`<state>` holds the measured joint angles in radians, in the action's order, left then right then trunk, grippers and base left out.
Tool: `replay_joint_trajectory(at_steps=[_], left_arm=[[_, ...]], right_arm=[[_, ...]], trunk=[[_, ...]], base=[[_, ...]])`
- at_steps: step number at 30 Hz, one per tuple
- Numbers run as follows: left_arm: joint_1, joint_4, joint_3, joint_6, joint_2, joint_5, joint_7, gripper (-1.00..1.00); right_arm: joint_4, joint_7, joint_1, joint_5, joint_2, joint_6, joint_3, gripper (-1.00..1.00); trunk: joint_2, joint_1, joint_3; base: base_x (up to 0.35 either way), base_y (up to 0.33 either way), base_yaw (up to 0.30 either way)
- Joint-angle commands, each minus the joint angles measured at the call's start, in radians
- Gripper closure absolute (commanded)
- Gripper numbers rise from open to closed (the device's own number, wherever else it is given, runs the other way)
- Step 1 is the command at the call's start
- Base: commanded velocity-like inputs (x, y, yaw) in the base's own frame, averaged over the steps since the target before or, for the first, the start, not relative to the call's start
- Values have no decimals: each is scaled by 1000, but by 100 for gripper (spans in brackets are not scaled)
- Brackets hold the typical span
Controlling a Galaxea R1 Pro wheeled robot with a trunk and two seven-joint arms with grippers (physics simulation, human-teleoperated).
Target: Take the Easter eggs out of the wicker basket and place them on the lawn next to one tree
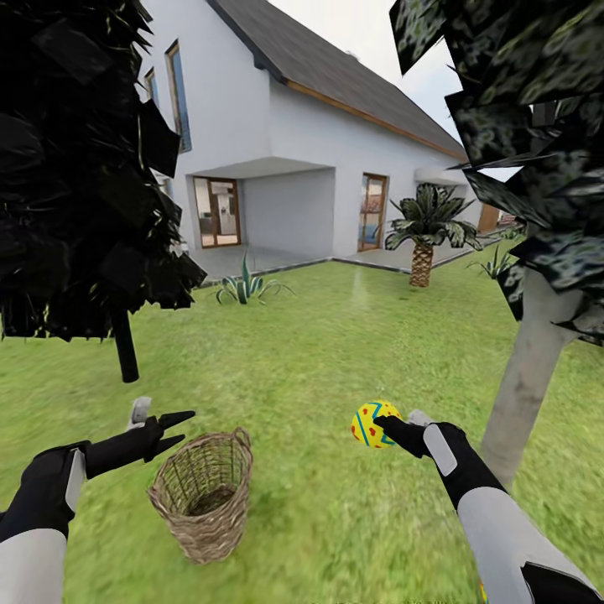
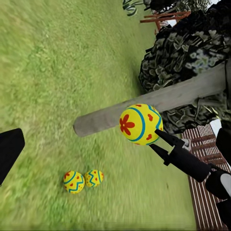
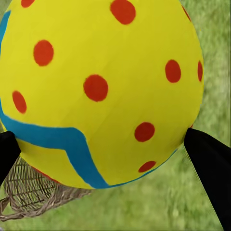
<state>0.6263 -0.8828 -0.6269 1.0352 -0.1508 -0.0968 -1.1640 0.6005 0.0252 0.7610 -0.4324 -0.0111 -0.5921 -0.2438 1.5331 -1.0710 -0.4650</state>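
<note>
— Where is the right gripper (image 1: 387,426)?
— Lower right of the head view, arm stretched forward, fingers closed on one Easter egg (image 1: 372,424) above the lawn (image 1: 335,335), near the tree (image 1: 524,382).

— And the left gripper (image 1: 172,428)?
— Lower left, spread open and holding nothing, just beside the wicker basket (image 1: 204,495). Two other eggs (image 2: 83,180) lie by the trunk.

Tree (image 1: 528,369) crown cut off at top, basket in full view
</note>
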Motion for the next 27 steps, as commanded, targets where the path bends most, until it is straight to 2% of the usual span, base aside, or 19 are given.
replay_joint_trajectory(at_steps=[1, 9, 22, 27], left_arm=[[1, -1, -3, 8, 0, -10, -9, -100], [1, -1, -4, 8, 1, -11, -9, -100], [1, -2, -4, 8, 0, -11, -9, -100], [1, -2, -4, 8, 1, -10, -9, -100]], right_arm=[[1, 2, 1, -6, 0, -5, -3, 100], [1, 2, 1, -6, 0, -5, -3, 100], [1, 4, 1, -6, 0, -5, -4, 100], [1, 4, 0, -6, 0, -5, -5, 100]], trunk=[[1, 0, 0], [1, 0, 10], [1, 0, 25], [1, 0, 31]], base=[[-91, 0, -209], [-87, -45, -209], [-2, -184, -209], [0, -49, -209]])
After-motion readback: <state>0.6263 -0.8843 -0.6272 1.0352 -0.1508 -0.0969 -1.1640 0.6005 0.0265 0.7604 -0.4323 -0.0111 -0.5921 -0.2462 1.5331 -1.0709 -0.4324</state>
